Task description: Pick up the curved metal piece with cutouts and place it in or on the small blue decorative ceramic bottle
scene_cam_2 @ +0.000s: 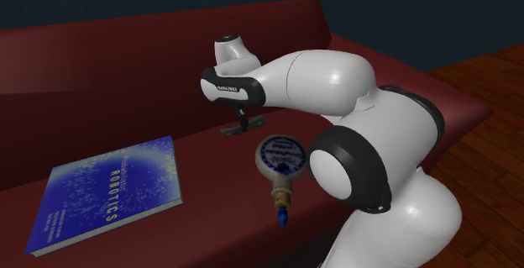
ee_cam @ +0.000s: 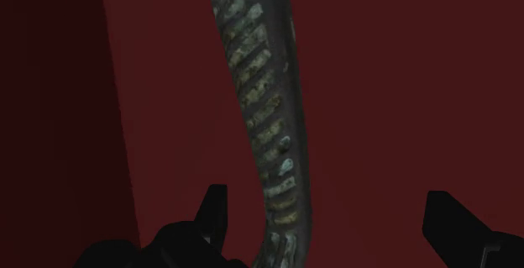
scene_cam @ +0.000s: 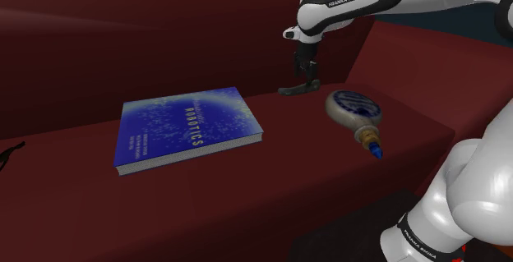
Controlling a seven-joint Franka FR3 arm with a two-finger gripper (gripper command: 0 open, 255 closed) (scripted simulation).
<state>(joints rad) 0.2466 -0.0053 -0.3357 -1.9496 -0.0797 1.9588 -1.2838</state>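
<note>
Shoulder view first: the hand (scene_cam: 308, 75) hangs low over the curved metal piece (scene_cam: 298, 88), which lies on the dark red sofa seat (scene_cam: 329, 162) close to the backrest; the small blue-and-white bottle (scene_cam: 353, 111) lies on its side just beside it towards this view's right, neck and blue tip pointing at the seat's front edge; a blue book (scene_cam: 187, 129) lies flat well apart on this view's left. Over to the second exterior view: the hand (scene_cam_2: 246, 122) is right down at the metal piece (scene_cam_2: 242, 128), with the bottle (scene_cam_2: 281, 159) near it and nearer the camera, and the book (scene_cam_2: 109, 191) off to this view's left; whether anything is gripped, I can't say from here. Now the wrist view, and this settles it: the hand (ee_cam: 327, 197) is spread wide, the slotted metal piece (ee_cam: 264, 115) runs up between the two fingers, closer to one of them, and neither finger looks to be pressing on it; so my call is that the approach is done, while the grasp, the lift and the carry across to the bottle are all left to do, and that bottle lying on its side will make the placing fiddly.
</note>
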